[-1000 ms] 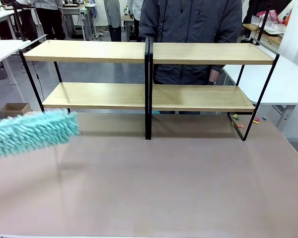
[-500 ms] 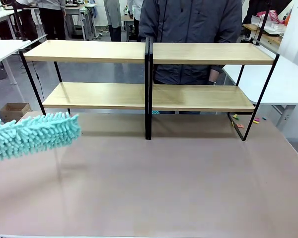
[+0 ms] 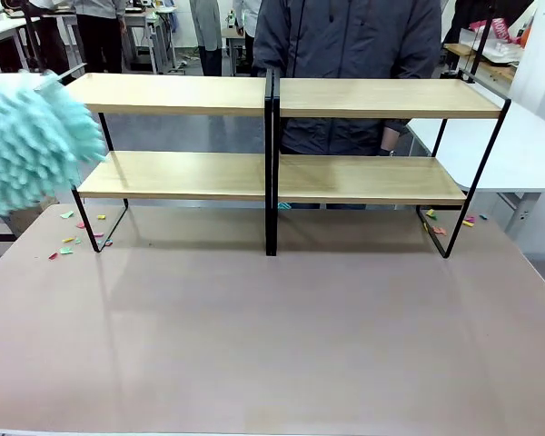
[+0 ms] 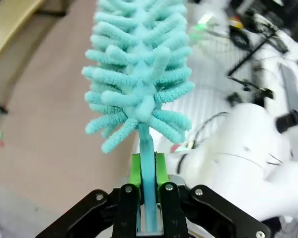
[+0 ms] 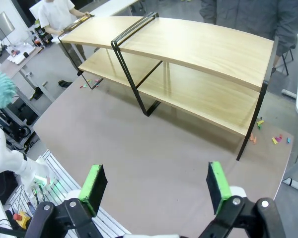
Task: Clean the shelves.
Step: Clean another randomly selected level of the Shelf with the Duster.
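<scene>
The shelves (image 3: 163, 94) stand across the far half of the table, two light wooden tiers on a black frame with a black central upright; they also run across the right wrist view as the shelves (image 5: 198, 49). My left gripper (image 4: 148, 171) is shut on the thin handle of a fluffy teal duster (image 4: 139, 74). That duster (image 3: 27, 145) hangs raised at the far left, in front of the rack's left end, level with both tiers. Well back from the rack, my right gripper (image 5: 156, 187) is open and holds nothing.
Small coloured paper scraps (image 3: 68, 241) lie on the brown table (image 3: 282, 336) by the rack's left foot, and more scraps (image 3: 436, 227) by its right foot. A person in a dark jacket (image 3: 345, 36) stands behind the shelves. White tables flank both sides.
The duster has swung up from low over the table's left side to the height of the shelves' left end. The scraps it covered now show.
</scene>
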Robot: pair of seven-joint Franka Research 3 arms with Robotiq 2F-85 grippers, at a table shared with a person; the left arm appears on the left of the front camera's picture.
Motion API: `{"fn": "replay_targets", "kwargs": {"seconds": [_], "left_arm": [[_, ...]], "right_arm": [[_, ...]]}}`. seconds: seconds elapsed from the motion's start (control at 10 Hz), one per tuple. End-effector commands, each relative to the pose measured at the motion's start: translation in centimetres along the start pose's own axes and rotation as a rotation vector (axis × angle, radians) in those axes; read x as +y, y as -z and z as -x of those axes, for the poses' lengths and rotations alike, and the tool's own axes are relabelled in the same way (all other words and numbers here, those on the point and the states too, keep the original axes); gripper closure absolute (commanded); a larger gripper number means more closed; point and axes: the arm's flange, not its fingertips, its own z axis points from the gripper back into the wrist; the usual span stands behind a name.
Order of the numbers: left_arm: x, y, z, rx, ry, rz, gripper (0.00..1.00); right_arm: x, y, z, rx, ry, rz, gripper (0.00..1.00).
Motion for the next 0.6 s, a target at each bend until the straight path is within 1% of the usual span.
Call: {"fn": "replay_targets", "kwargs": {"seconds": [0.0,0.1,0.2,0.3,0.4,0.5], "left_arm": [[-1.6,-0.9,0.8,-0.023,0.057,0.099,0.87],[-2.4,-0.9,1.0,-0.025,0.1,0.106,0.87],[-2.7,-1.1,1.1,-0.048,0.121,0.07,0.87],[-2.6,-1.0,0.8,-0.024,0.1,0.028,0.87],[-2.1,-0.4,0.2,0.025,0.024,0.017,0.87],[-2.8,-1.1,1.6,-0.023,0.095,0.07,0.87]], "right_arm": [[0.0,0.0,0.0,-0.006,-0.003,-0.014,0.0],[0.0,0.0,0.0,-0.006,-0.003,-0.014,0.0],[0.0,0.0,0.0,-0.006,-0.003,-0.014,0.0],[0.0,0.0,0.0,-0.006,-0.003,-0.014,0.0],[0.0,0.0,0.0,-0.006,-0.003,-0.014,0.0],[0.0,0.0,0.0,-0.006,-0.003,-0.014,0.0]]}}
